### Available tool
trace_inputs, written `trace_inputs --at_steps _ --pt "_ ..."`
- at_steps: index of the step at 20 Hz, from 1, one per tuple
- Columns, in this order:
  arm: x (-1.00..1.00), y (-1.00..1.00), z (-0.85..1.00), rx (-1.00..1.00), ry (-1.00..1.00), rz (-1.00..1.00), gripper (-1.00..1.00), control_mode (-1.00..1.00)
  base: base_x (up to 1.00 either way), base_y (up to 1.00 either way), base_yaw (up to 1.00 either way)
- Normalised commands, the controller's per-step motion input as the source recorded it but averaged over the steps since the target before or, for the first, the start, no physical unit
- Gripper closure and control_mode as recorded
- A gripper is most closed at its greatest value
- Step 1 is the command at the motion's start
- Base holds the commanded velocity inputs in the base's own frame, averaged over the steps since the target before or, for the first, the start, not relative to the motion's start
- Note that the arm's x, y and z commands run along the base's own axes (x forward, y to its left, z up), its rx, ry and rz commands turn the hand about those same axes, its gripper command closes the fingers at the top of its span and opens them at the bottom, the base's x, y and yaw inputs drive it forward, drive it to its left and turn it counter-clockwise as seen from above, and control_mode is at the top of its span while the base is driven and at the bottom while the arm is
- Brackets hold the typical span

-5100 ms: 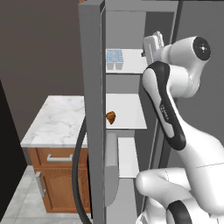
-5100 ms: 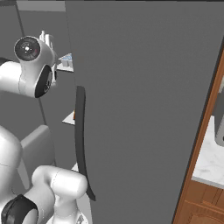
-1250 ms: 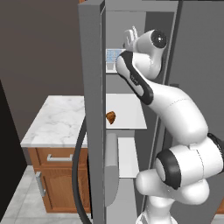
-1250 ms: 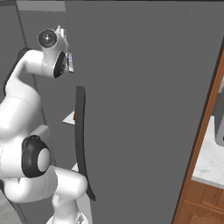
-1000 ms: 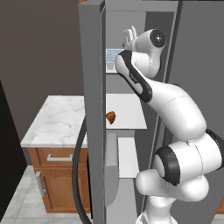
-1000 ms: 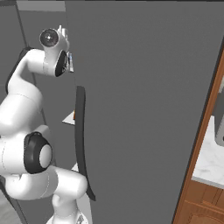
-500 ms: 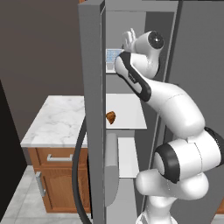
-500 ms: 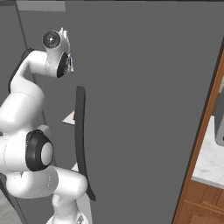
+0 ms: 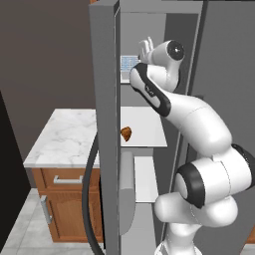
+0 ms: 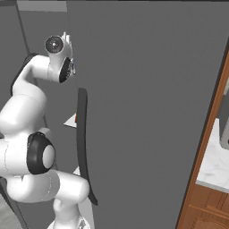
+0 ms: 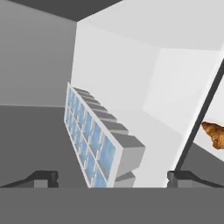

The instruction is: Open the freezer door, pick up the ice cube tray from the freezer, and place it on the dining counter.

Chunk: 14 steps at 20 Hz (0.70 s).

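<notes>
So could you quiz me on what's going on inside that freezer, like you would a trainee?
1. True or false: the tool is shut on the ice cube tray.
2. Which stands open: A) the freezer door, B) a drawer of the marble-topped cabinet?
3. What brown item lies on the shelf below the tray?

Key: 1. False; its fingers stand wide, either side of the tray. 2. A. 3. A croissant.

Freezer door (image 9: 104, 124) stands open — gripper (image 11: 111, 177), fingers spread, has free room either side of the ice cube tray (image 11: 94, 140).
</notes>
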Motion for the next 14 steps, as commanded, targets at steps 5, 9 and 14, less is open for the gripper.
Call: trace_inputs --at_steps 5,9,14 --pt "0.14 0.0 -0.03 0.0 0.0 0.0 -1.0 -1.0 0.0 0.0 0.0" --pt "0.24 0.0 0.0 0.0 0.0 0.0 -1.0 -1.0 0.0 0.0 0.0" --pt "0.15 0.0 0.0 0.0 0.0 0.0 -1.0 -1.0 0.0 0.0 0.0"
